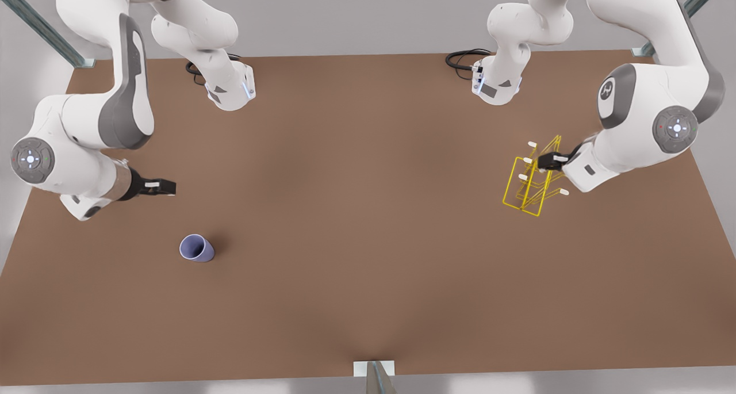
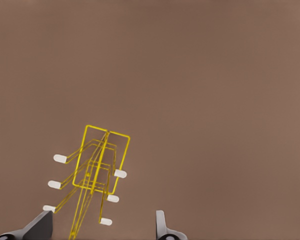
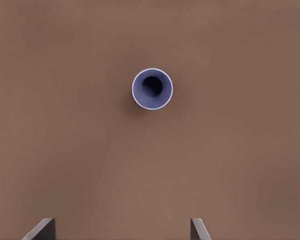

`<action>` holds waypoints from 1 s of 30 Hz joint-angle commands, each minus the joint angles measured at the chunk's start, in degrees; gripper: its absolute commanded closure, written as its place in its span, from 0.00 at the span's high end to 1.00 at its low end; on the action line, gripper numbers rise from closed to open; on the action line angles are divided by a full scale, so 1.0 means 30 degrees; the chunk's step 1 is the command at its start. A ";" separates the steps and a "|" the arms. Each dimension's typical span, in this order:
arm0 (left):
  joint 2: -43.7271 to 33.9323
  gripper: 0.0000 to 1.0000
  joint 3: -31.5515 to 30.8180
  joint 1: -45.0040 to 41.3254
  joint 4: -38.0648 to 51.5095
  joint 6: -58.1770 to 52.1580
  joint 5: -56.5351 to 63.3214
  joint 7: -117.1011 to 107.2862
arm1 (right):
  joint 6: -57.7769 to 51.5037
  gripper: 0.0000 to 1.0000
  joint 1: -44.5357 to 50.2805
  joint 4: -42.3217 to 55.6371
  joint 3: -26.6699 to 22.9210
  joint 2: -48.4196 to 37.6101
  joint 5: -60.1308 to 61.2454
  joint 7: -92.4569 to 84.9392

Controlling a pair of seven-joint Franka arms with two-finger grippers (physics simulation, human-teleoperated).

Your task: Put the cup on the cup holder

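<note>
Cup: the cup [image 1: 196, 248] stood upright on the table [image 1: 356, 221], mouth up, at the front view's lower left; its long axis ran vertical.
Cup holder: the cup holder [image 1: 532, 184] stood at the front view's right, well apart from the cup, with its white-capped prongs pointing outward to both sides.
Right gripper: the right gripper [image 1: 164, 187] hung above the table near the cup, fingers spread wide, holding nothing.
Left gripper: the left gripper [image 1: 546, 161] hovered over the holder's top, fingers apart; whether it touched the wire was unclear.
</note>
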 commanded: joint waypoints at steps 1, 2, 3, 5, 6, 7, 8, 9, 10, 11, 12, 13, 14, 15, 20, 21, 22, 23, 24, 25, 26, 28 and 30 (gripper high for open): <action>0.0101 1.00 0.0010 0.0011 0.0147 0.1439 -0.0006 0.0631 | 0.3053 1.00 -0.0095 -0.0346 0.0037 -0.0417 -0.0012 0.0506; 0.0160 1.00 0.0097 0.0098 0.0148 0.1468 0.0023 0.0747 | 0.3081 1.00 -0.0124 -0.0347 0.0037 -0.0389 -0.0012 0.0536; 0.0277 1.00 0.0097 0.0098 0.0148 0.1439 -0.0006 0.0718 | 0.3198 1.00 -0.0124 -0.0290 0.0066 -0.0214 0.0046 0.0536; 0.0248 1.00 0.0068 0.0098 0.0148 0.1439 0.0023 0.0747 | 0.3024 1.00 -0.0183 0.1320 0.0037 0.1834 0.0135 0.0536; 0.0278 1.00 0.0068 0.0069 0.0119 0.1381 0.0052 0.0776 | 0.2905 1.00 -0.0124 0.2256 0.0007 0.2742 0.0164 0.0536; 0.0278 1.00 0.0068 0.0098 0.0119 0.1381 -0.0006 0.0776 | 0.2964 1.00 -0.0007 0.2904 0.0037 0.3741 0.0222 0.0536; 0.0219 1.00 0.0068 0.0098 0.0089 0.1177 -0.0065 0.0747 | 0.3169 1.00 0.0052 0.3138 0.0066 0.4416 0.0252 0.0565; 0.0102 1.00 0.0039 0.0098 0.0089 0.0825 -0.0124 0.0747 | 0.3169 1.00 0.0081 0.3576 0.0095 0.5058 0.0252 0.0565; -0.0044 1.00 0.0010 0.0098 0.0089 0.0766 -0.0124 0.0747 | 0.3198 1.00 0.0052 0.3608 0.0737 0.5412 0.0194 0.0594; -0.0016 1.00 0.0039 0.0069 0.0031 0.0473 -0.0124 0.0776 | 0.3490 1.00 0.0110 0.3053 0.0798 0.5354 0.0193 0.0740; -0.0045 1.00 0.0039 0.0069 0.0001 0.0472 -0.0124 0.0776 | 0.3725 1.00 0.0344 0.2408 0.0974 0.5354 0.0164 0.1005; -0.0074 1.00 0.0039 0.0069 -0.0057 0.0501 -0.0124 0.0776 | 0.4311 1.00 0.0345 0.1763 0.1091 0.5353 0.0135 0.1005; -0.0074 1.00 0.0039 0.0098 -0.0028 0.0531 -0.0124 0.0776 | 0.4897 1.00 0.0345 0.1089 0.1296 0.5383 0.0135 0.1005; -0.0074 1.00 0.0039 0.0069 -0.0057 0.0531 -0.0124 0.0776 | 0.5629 1.00 0.0345 0.0620 0.1296 0.5588 0.0135 0.1005; -0.0308 1.00 0.0039 0.0069 -0.0116 0.0092 0.0140 0.0776 | 0.7974 1.00 0.0052 0.0795 0.1209 0.7404 0.0018 0.1034; -0.0308 1.00 0.0039 0.0069 -0.0116 0.0092 0.0111 0.0776 | 0.8296 1.00 0.0022 0.0737 0.1179 0.7492 -0.0245 0.1034; -0.0308 1.00 0.0039 0.0069 -0.0116 0.0121 0.0140 0.0776 | 0.8267 1.00 -0.0095 0.0590 0.1209 0.7463 -0.0422 0.1034; -0.0338 1.00 0.0039 0.0069 -0.0086 0.0208 0.0140 0.0776 | 0.8325 1.00 -0.0095 0.0590 0.1180 0.7609 -0.0422 0.1034; -0.0338 1.00 0.0039 0.0069 -0.0086 0.0180 0.0140 0.0776 | 0.8589 1.00 -0.0095 0.0503 0.1209 0.7844 -0.0422 0.1034; -0.0367 1.00 0.0010 0.0069 -0.0086 0.0121 0.0140 0.0747 | 0.8618 1.00 -0.0094 0.0473 0.1209 0.8019 -0.0422 0.1034; -0.0338 1.00 0.0010 0.0069 -0.0086 0.0150 0.0140 0.0747 | 0.8618 1.00 -0.0095 0.0386 0.1209 0.8049 -0.0451 0.1034; -0.0338 1.00 -0.0049 0.0069 -0.0086 0.0121 0.0140 0.0747 | 0.8618 1.00 -0.0124 0.0122 0.1238 0.8166 -0.0832 0.1034; -0.0455 1.00 -0.0049 0.0069 -0.0086 -0.0084 0.0140 0.0747 | 0.9232 1.00 -0.0269 -0.0638 0.1267 0.8196 -0.0832 0.1005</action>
